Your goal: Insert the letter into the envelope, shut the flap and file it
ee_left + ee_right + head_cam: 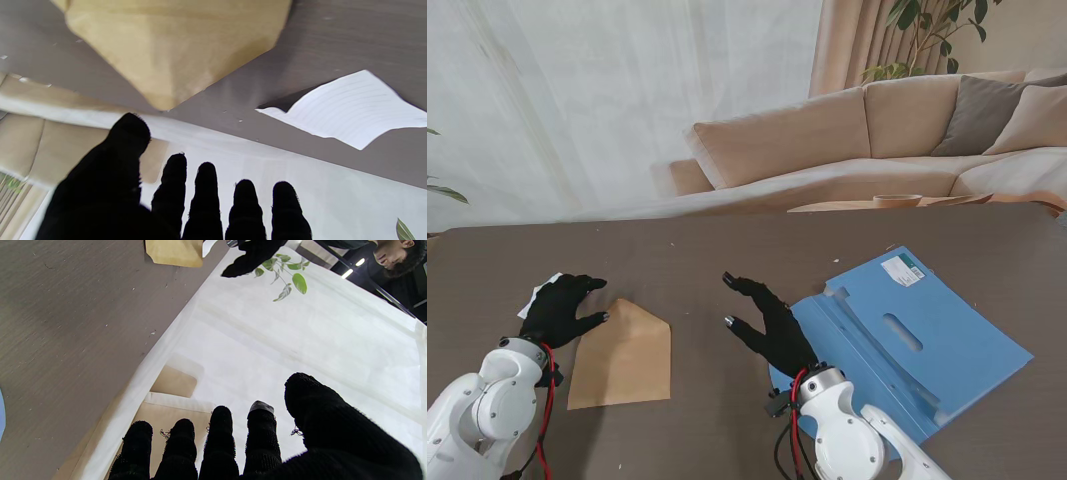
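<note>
Arms rise from our near corners, white with red cabling. Nearest to us on the dark counter (pixel 727 250) lies the brown envelope (pixel 624 355), flap pointing far. Our left hand (pixel 562 310) hovers at its far-left corner, fingers (pixel 206 186) spread and holding nothing. Our right hand (pixel 772 325) sits right of the envelope, fingers (pixel 220 436) also splayed wide and empty, beside the open blue folder (pixel 907 340) on the right. A little farther left, the white lined letter (pixel 353 108) lies curled just beyond our left hand, apart from the envelope. Beyond the counter stand a beige sofa (pixel 847 140) and a pale curtain (pixel 607 100).
</note>
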`<state>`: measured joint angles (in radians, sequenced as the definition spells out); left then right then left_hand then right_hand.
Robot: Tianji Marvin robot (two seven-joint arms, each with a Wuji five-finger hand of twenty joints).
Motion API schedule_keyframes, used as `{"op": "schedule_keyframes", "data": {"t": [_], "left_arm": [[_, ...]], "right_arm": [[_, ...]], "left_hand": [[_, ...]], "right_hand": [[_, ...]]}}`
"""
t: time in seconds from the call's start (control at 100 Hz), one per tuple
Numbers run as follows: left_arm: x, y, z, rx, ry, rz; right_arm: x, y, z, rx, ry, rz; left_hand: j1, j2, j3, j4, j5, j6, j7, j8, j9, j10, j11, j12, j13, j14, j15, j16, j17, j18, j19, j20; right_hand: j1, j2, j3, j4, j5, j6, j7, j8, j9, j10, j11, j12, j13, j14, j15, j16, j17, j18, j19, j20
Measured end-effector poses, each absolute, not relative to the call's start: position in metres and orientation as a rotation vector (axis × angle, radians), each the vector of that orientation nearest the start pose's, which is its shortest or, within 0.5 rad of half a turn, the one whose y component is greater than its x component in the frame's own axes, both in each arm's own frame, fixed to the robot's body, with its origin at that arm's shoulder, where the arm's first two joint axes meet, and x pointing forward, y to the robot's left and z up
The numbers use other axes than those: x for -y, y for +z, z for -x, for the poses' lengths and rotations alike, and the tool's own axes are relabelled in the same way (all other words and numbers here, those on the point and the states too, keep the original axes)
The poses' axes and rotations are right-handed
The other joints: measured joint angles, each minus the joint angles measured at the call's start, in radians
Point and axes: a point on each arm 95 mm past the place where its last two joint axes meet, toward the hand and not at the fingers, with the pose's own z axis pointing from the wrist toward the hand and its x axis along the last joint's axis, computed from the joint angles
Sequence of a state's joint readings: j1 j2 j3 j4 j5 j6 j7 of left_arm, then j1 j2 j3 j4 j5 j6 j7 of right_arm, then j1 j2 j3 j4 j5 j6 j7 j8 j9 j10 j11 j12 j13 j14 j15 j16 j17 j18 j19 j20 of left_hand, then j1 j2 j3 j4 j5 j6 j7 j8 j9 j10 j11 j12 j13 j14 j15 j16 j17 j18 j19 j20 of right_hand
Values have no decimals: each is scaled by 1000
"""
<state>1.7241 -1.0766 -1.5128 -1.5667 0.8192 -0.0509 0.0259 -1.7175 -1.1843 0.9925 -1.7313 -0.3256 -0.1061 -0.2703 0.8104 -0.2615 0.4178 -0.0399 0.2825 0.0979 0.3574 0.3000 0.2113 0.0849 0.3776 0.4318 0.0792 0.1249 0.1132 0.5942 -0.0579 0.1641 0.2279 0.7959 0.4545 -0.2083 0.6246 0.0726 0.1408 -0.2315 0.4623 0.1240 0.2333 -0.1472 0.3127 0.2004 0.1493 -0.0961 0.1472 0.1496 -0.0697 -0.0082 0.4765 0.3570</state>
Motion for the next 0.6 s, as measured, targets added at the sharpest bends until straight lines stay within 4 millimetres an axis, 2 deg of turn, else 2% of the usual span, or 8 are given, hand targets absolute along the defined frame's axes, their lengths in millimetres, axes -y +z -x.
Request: {"op": "schedule_keyframes", "data": {"t": [0.04, 0.14, 0.33, 0.4, 0.53, 0.6], "left_arm": [[-121, -343, -381, -1259, -1355, 1482], [-123, -351, -384, -1268, -1321, 1502], [-121, -361, -389, -1287, -1251, 1552], [-120, -363, -390, -1298, -1239, 1568], [-118, -368, -391, -1316, -1216, 1588], [-116, -371, -392, -1317, -1196, 1592]], "right_arm": [[-111, -336, -316, 1059, -2349, 1954], [-111, -336, -316, 1059, -2351, 1954], [-111, -336, -315, 1058, -2356, 1952], [-111, -336, -315, 1057, -2356, 1953], [-111, -336, -315, 1053, -2357, 1956], [-110, -336, -315, 1052, -2357, 1957]], "left_hand": [[-13, -15, 31, -9, 0, -1, 0, 0, 0, 0, 0, 0, 2, 0, 2, 4, 5, 8, 1, 10], [-11, -36, 49, -10, 12, -14, -2, -1, 0, 0, 0, 0, 12, 1, 7, 5, 13, 8, 2, 11], [-21, -41, 70, -11, 66, -55, -3, 0, 0, 0, 0, 1, 8, -1, 7, 6, 12, 6, 5, 24], [-21, -41, 77, -20, 104, -65, -2, 4, 0, 0, 0, 10, -5, -5, 7, 6, 3, -3, 5, 25], [-19, -41, 88, -20, 124, -73, -2, 3, -1, 0, -15, 10, -16, -12, 8, 7, 1, -7, 5, 27], [11, -41, 92, -20, 124, -74, -2, 3, -1, 0, -40, 10, -17, -13, 8, 15, 1, -7, 5, 37]], "right_hand": [[0, 0, 0, 0, 0, 0, 0, 0, 0, 0, 0, 0, 0, 0, 0, 0, 0, 0, 0, 0], [0, 0, 0, 0, 0, 0, 1, 1, 0, 0, 0, 0, 0, 0, 0, 0, 0, 0, 0, 0], [0, 0, 0, 0, 0, 0, 2, 3, 0, 0, 2, 1, 0, 0, 0, 0, 0, 0, 12, 0], [0, 0, 0, 0, 0, 0, 3, 3, 0, 0, 10, 1, 0, 0, 0, 0, 0, 1, 12, 0], [0, 0, 0, 0, 0, 0, 11, 14, 0, 0, 11, 1, 0, 0, 0, 0, 0, 1, 12, 0], [0, 0, 0, 0, 1, 0, 11, 14, 0, 0, 11, 1, 0, 0, 0, 0, 0, 1, 12, 0]]}}
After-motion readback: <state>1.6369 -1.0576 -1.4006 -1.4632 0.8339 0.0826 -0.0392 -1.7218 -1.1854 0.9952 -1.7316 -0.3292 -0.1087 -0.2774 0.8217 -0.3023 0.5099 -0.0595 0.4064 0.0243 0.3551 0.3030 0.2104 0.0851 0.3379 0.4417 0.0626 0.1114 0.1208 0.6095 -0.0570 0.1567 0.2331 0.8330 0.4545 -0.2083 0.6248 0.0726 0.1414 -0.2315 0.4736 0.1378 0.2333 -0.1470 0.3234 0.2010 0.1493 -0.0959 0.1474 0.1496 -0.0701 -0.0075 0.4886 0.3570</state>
